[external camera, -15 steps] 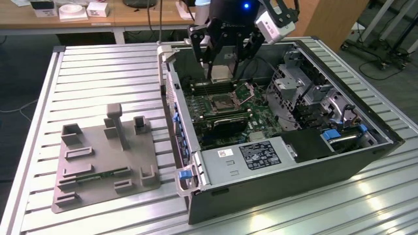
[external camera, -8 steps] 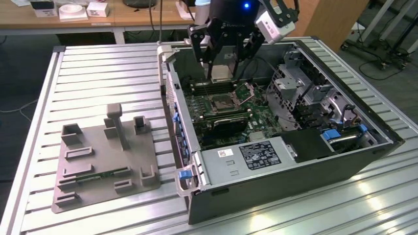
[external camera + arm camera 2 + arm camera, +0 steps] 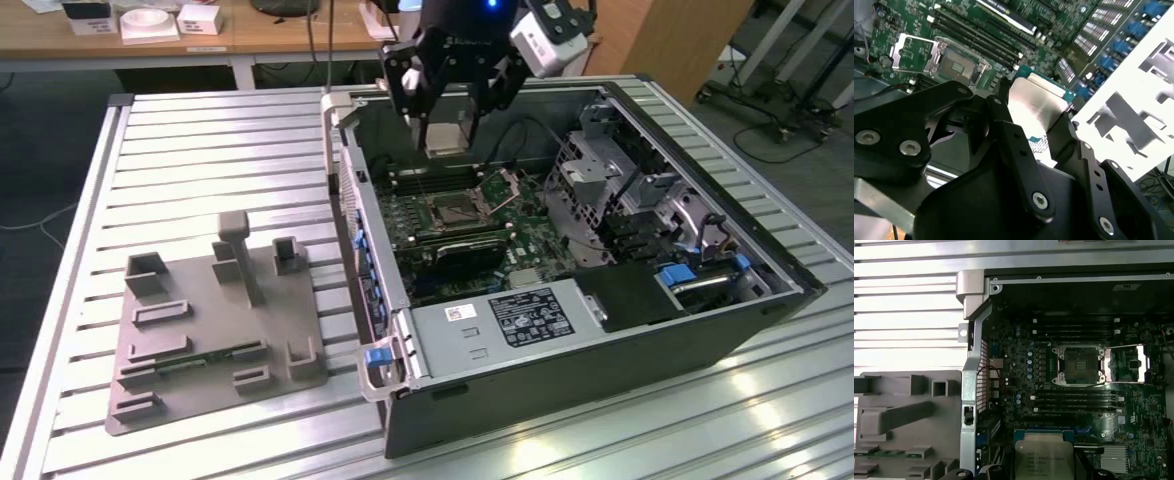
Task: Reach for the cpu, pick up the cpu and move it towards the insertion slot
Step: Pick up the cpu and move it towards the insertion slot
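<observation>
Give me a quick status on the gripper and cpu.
Gripper shut on cpu, raised over the open case. Slot open, bracket up. Nothing between them.

Black jaws close on the cpu (image 3: 1036, 102), its silvery top facing the camera near the frame's centre. The insertion slot (image 3: 956, 64), with its bracket (image 3: 911, 52) swung open, lies on the green motherboard (image 3: 1019, 30) at upper left. A grey tray (image 3: 1134, 100) sits at right.
</observation>
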### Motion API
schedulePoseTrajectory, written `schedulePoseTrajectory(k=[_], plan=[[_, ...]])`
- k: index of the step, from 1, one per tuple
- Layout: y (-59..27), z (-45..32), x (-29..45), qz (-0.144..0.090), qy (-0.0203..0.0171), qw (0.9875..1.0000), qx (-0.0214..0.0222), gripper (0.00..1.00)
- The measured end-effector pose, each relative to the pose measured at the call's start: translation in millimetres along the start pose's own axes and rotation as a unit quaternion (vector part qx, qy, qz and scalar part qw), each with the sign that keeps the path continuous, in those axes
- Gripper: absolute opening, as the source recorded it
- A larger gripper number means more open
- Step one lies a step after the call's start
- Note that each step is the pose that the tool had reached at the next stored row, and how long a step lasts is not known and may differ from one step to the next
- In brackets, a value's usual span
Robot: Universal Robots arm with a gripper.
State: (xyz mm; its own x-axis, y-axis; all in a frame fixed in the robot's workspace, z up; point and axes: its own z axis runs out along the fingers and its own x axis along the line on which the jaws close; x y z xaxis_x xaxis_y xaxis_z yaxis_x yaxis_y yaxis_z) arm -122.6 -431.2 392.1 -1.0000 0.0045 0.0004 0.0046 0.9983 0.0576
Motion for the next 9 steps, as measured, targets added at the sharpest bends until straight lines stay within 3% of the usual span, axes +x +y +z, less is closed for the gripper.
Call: schedulePoseTrajectory(k=[4,9], plan=[[7.2,2.1,-4.2,0.000,0.0000,1.0000,-0.0009,0.55],[13.3,4.2,-16.2,0.000,0.0000,1.0000,-0.0029,0.55]])
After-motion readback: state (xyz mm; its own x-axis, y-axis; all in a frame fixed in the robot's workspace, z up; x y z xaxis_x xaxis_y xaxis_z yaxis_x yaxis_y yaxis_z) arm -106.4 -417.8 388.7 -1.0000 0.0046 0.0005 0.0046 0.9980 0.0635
